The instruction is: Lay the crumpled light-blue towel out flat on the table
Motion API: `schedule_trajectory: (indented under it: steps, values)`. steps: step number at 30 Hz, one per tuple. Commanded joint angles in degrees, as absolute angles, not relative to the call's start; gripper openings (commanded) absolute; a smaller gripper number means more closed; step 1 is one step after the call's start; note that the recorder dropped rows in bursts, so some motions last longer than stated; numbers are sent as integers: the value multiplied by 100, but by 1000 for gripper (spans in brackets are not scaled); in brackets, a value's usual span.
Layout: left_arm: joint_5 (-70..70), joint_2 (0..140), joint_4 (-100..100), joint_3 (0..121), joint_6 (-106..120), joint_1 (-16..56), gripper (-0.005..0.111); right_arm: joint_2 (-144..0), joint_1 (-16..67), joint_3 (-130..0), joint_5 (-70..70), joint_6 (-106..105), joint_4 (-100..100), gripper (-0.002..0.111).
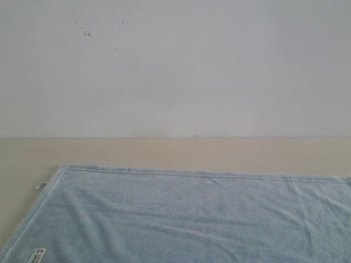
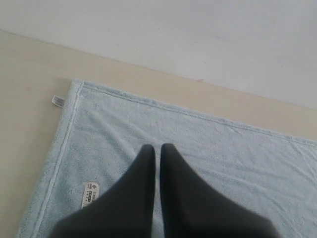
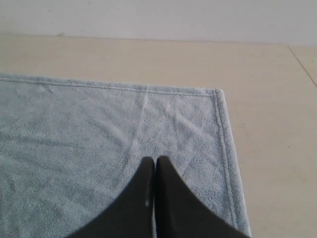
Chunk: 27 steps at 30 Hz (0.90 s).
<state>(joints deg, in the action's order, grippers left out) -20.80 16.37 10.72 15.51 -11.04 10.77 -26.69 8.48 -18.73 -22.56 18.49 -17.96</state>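
Note:
The light-blue towel (image 1: 186, 213) lies spread flat on the beige table (image 1: 164, 150), its far hem straight and only faint creases across it. A small white side tag (image 1: 40, 186) and a white label (image 1: 37, 255) mark its left corner. Neither gripper appears in the exterior view. In the left wrist view my left gripper (image 2: 157, 147) hangs shut above the towel (image 2: 208, 148) near that labelled corner, holding nothing. Over the towel's other far corner (image 3: 216, 92), my right gripper (image 3: 154, 159) is also shut and empty.
A white wall (image 1: 175, 66) rises behind the table's far edge. Bare tabletop (image 3: 272, 148) shows beyond the towel's right hem, and a strip of it (image 2: 29, 99) lies left of the labelled corner.

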Motion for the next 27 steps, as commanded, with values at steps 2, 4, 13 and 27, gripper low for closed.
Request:
schedule_trajectory:
  steps: [2, 4, 13, 27]
  values:
    - [-2100, 1612, 1204, 1544, -1056, 1124, 4, -2427, 861, -1846, -2168, 1932, -1846, 0]
    - [-2100, 1612, 1204, 1544, -1056, 1124, 4, -2389, 861, -1846, -2168, 1932, -1846, 0]
    - [-2086, 1612, 1128, 1544, -1056, 1124, 4, -2387, 861, -1846, -2143, 1932, -1846, 0]
    - [-2086, 1612, 1128, 1544, -1056, 1124, 4, -2325, 861, -1846, -2131, 1932, -1835, 0]
